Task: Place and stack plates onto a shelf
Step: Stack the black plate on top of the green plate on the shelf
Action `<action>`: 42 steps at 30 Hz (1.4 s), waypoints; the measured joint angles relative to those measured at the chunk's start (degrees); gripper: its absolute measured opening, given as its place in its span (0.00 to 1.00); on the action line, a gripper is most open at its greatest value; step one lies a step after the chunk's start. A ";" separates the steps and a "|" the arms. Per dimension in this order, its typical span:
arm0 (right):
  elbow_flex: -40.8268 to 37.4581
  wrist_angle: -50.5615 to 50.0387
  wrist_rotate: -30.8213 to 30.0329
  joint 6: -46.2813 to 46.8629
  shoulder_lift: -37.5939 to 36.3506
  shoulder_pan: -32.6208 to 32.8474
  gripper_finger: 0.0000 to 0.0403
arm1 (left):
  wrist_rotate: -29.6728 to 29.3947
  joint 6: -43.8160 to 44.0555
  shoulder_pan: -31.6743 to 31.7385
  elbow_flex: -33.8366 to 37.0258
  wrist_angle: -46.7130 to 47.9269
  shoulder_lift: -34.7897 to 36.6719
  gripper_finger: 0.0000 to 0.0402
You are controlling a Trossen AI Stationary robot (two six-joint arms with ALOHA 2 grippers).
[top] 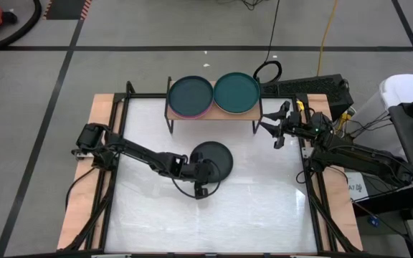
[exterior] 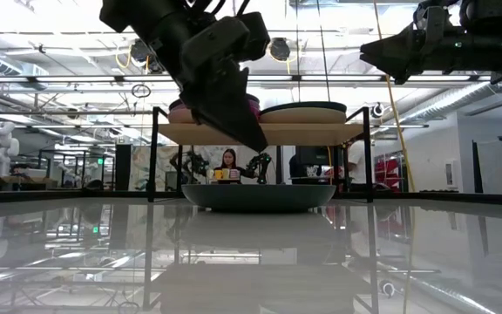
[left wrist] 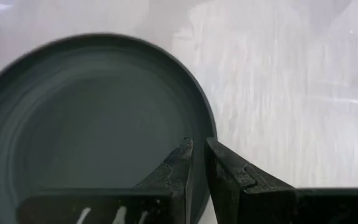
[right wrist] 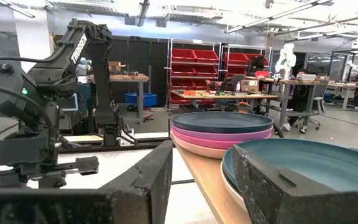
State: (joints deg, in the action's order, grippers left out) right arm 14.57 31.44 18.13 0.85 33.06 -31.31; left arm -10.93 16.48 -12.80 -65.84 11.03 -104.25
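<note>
Our left pincer [top: 205,174] is above the rim of a dark plate [top: 214,158], slightly open and not yet gripping it, as the left wrist view shows. In the low view that plate sits flat on the white surface [top: 264,215], just in front of the shelf [top: 214,113] and a little toward its left half.

On the shelf we already have two stacks side by side. The left stack [top: 190,96] has a dark teal plate on top with magenta and pink ones under it; the right stack [top: 236,92] is topped by a brighter teal plate over a beige one.

Our right pincer [top: 278,129] waits with its fingers spread and nothing between them, raised beside the shelf's right end.

We judge the step in hand to be the pick-up of this plate: the grip is not yet made, the lift is not yet done. Next we need to grip it, raise it clear above the shelf board and the top of a stack, keep it level, carry it over, centre it and let go. A thin rim hold may let the plate tilt, so we should go slowly.
</note>
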 joint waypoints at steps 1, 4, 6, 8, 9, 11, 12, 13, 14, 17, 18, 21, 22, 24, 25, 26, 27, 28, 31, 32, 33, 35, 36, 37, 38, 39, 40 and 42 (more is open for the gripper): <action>0.00 0.00 0.00 0.01 0.00 0.00 0.36 | -0.17 0.02 0.01 0.00 -0.48 0.00 0.12; 0.00 0.00 0.00 -0.01 0.00 0.00 0.36 | -1.45 -0.21 0.02 0.00 -0.62 0.02 0.12; 0.00 -0.02 0.00 -0.01 0.00 0.00 0.36 | -2.65 0.40 0.02 0.00 -0.35 0.02 0.12; 0.00 0.00 0.00 -0.01 0.00 0.00 0.36 | -2.66 0.48 0.02 0.00 -0.26 0.02 0.12; 0.00 -0.02 0.00 0.01 0.00 0.00 0.36 | -2.67 0.60 0.02 0.00 -0.36 0.02 0.12; 0.00 0.00 0.00 -0.01 0.00 0.01 0.36 | -2.67 0.54 0.02 0.00 -0.72 0.02 0.12; 0.00 -0.01 0.00 0.00 0.00 0.00 0.36 | -2.67 0.40 0.02 0.00 -0.93 0.02 0.12; 0.00 -0.02 0.00 -0.01 0.00 0.00 0.36 | -2.67 0.38 0.02 0.00 -1.11 0.02 0.12; 0.00 -0.02 0.00 0.01 0.00 0.02 0.36 | -2.71 0.34 0.04 0.00 -1.33 0.02 0.12; 0.00 -0.02 0.00 -0.01 0.00 0.00 0.36 | -5.60 0.59 0.05 0.00 -1.49 0.02 0.12; 0.00 -0.01 0.00 0.00 0.00 0.02 0.36 | -6.72 0.94 0.07 0.00 -1.48 0.02 0.12; 0.00 -0.02 0.00 0.01 0.00 0.01 0.36 | -7.67 2.16 0.12 0.00 -1.49 0.02 0.12; 0.00 0.00 0.00 0.01 0.00 0.02 0.36 | -7.70 2.18 0.13 0.00 -1.46 0.02 0.12; 0.00 -0.02 0.00 -0.01 0.00 0.00 0.36 | -7.33 2.01 0.08 0.00 -1.45 0.02 0.12; 0.00 0.00 0.00 0.01 0.00 0.00 0.36 | -7.04 1.96 0.07 0.00 -1.45 0.02 0.12; 0.00 -0.01 0.01 0.00 0.00 0.01 0.36 | -6.87 2.08 0.07 0.00 -1.37 0.02 0.12; 0.00 0.00 0.00 0.00 0.00 0.00 0.36 | -6.76 2.35 0.00 0.00 -1.07 0.02 0.12; 0.00 -0.01 0.01 0.00 0.00 0.02 0.36 | -6.72 3.27 0.00 0.00 -0.59 0.02 0.12; 0.00 -0.01 0.01 0.01 0.00 0.02 0.36 | -7.03 7.17 0.02 0.00 0.84 0.02 0.14; 0.00 -0.02 0.00 0.01 0.00 0.00 0.36 | -7.13 8.03 0.07 0.00 1.03 0.02 0.16; 0.00 0.00 0.02 0.01 0.00 0.00 0.36 | -7.11 8.32 0.07 0.00 1.07 0.02 0.19; 0.00 0.00 0.02 -0.01 0.00 0.00 0.36 | -7.07 8.24 0.07 0.00 1.11 0.02 0.28; 0.00 0.00 0.01 0.00 0.00 0.00 0.36 | -6.36 7.93 -0.01 0.00 1.11 0.02 0.33; 0.00 -0.01 0.01 0.01 0.00 0.01 0.36 | -5.15 7.59 -0.05 0.00 1.09 0.02 0.37; 0.00 -0.01 0.02 0.01 0.00 0.00 0.36 | -3.56 7.49 -0.09 0.00 1.09 0.02 0.42; 0.00 -0.01 0.01 -0.01 0.00 0.00 0.36 | -1.34 7.43 -0.09 0.00 1.11 0.02 0.46; 0.00 0.00 0.02 0.01 0.00 0.00 0.36 | 1.14 7.41 -0.09 0.00 1.16 0.02 0.49; 0.00 -0.02 0.02 -0.01 0.00 0.00 0.36 | 5.62 7.38 -0.11 0.00 1.95 0.02 0.54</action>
State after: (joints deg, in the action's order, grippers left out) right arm 14.57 31.42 18.15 0.84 33.06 -31.31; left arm -5.31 23.86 -12.91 -65.84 12.98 -104.22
